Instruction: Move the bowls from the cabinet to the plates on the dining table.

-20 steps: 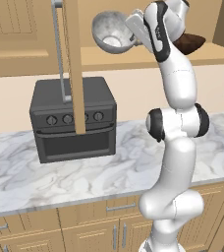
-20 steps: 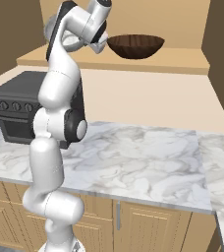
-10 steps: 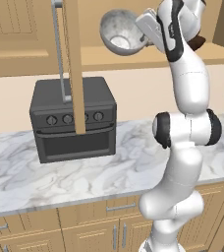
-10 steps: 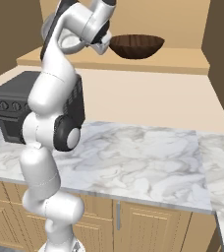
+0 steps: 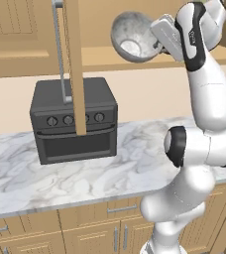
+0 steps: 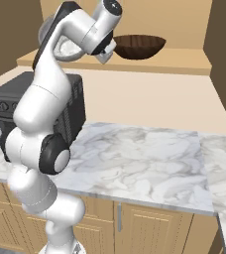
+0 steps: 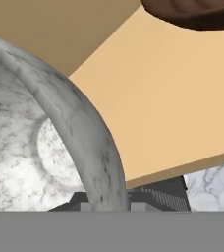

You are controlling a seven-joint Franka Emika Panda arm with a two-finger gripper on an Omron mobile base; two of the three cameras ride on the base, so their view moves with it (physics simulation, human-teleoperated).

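The deep, round, grey-white marbled stone bowl (image 5: 133, 36) sits at the upper centre of the left base view, tipped so its hollow faces the camera, raised in the air in front of the light tan wooden cabinet shelf (image 5: 105, 57). The two-finger gripper (image 5: 158, 43) is closed on the bowl's right-hand rim, its wide pale hand just to the right of the bowl. In the hand view the bowl's thick rim (image 7: 87, 142) curves across the left half of the frame, with its pale inner floor to the left of it.

In the right base view the stone bowl (image 6: 65, 48) peeks out at the upper left behind the white arm, and the wider, shallower, dark brown grained wooden bowl (image 6: 138, 46) stands upright on the tan shelf (image 6: 169, 64) at the upper centre, just to the right of the gripper. Its dark underside (image 7: 197, 12) also shows at the top right of the hand view.

An opened cabinet door (image 5: 75, 64) with a long silver bar handle (image 5: 60, 49) hangs edge-on at the upper left of the left base view. Below it a black countertop oven (image 5: 73, 126) stands on the white-grey veined marble counter (image 5: 120, 171), above light wood drawer fronts (image 5: 95, 223).
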